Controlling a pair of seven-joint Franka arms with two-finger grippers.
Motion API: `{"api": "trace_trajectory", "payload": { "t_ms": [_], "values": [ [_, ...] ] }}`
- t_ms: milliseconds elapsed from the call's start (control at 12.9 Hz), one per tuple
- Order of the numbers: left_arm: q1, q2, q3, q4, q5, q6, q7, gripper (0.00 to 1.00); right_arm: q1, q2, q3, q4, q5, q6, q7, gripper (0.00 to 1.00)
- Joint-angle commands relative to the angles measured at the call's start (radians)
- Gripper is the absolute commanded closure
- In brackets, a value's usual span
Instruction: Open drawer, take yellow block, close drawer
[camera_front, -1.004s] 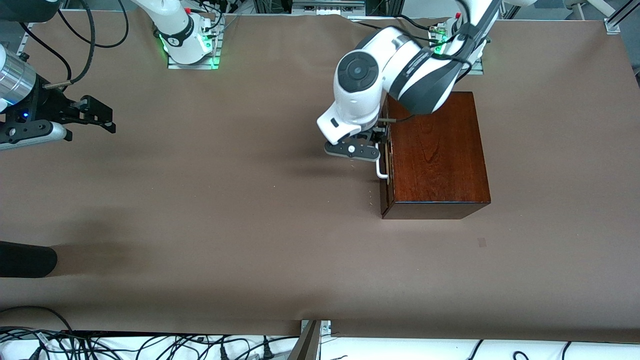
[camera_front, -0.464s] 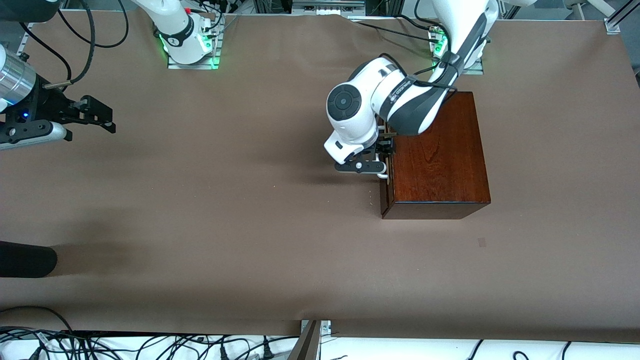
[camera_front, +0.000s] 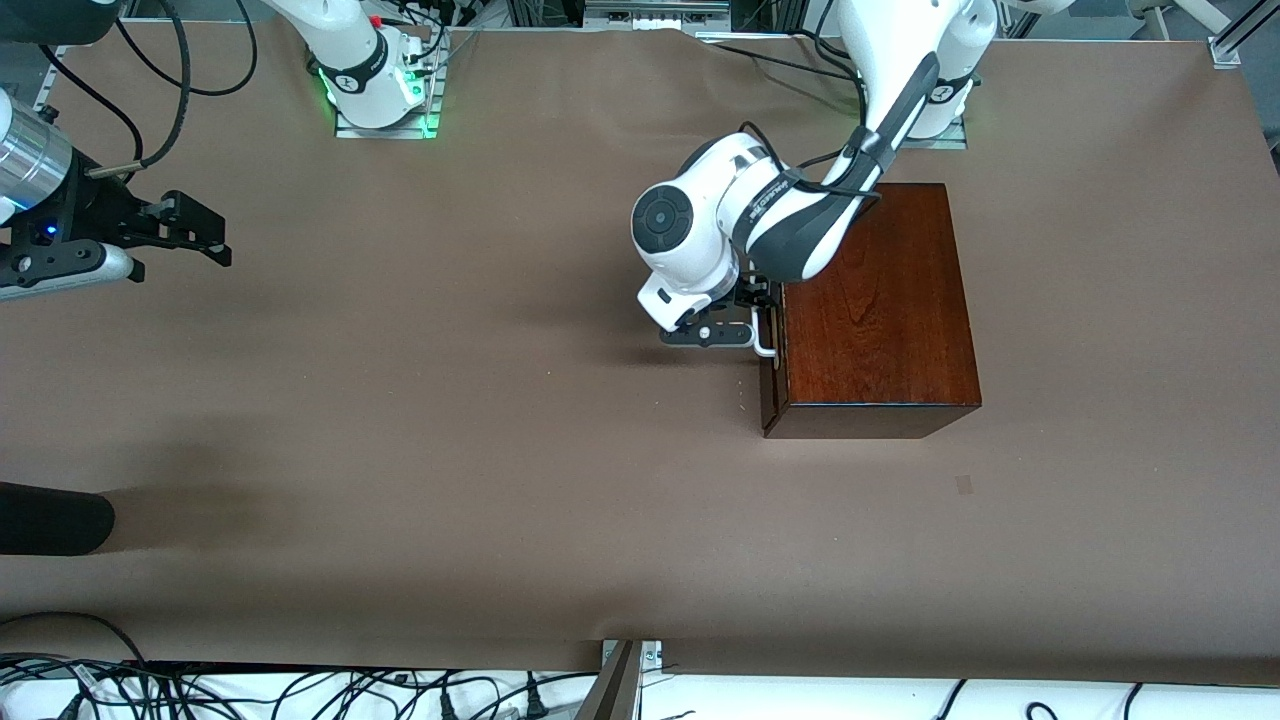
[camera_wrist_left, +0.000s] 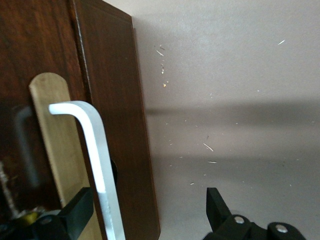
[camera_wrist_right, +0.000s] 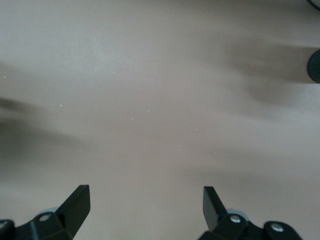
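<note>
The dark reddish-brown wooden box (camera_front: 870, 310) stands toward the left arm's end of the table. Its drawer (camera_front: 770, 395) is pushed in, with the dark front facing the right arm's end. The white loop handle (camera_front: 765, 346) sticks out from that front. My left gripper (camera_front: 758, 318) is open in front of the drawer. In the left wrist view (camera_wrist_left: 147, 202) its fingers (camera_wrist_left: 75, 215) stand on either side of the handle (camera_wrist_left: 97, 160) without gripping it. My right gripper (camera_front: 195, 235) waits open and empty over bare table; the right wrist view (camera_wrist_right: 145, 197) shows the same. The yellow block is out of view.
A black rounded object (camera_front: 50, 518) lies at the table's edge toward the right arm's end, nearer to the front camera. It also shows in the right wrist view (camera_wrist_right: 315, 65). Cables run along the table's near edge (camera_front: 300, 690).
My left arm has come down and brought its open gripper along the drawer front to the white handle. The drawer has stayed shut. The right arm has not moved.
</note>
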Motion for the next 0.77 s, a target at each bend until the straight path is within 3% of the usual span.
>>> {"api": "trace_trajectory", "payload": {
  "t_ms": [0,695],
  "values": [
    [-0.004,0.012,0.006,-0.003,0.027,0.012,-0.016,0.0,-0.008,-0.012,0.011,-0.001,-0.015,-0.013,0.013,0.0],
    [-0.095,0.077,0.0,0.015,0.004,0.21,-0.215,0.0,-0.008,-0.012,0.011,-0.001,-0.015,-0.013,0.011,0.0]
  ]
}}
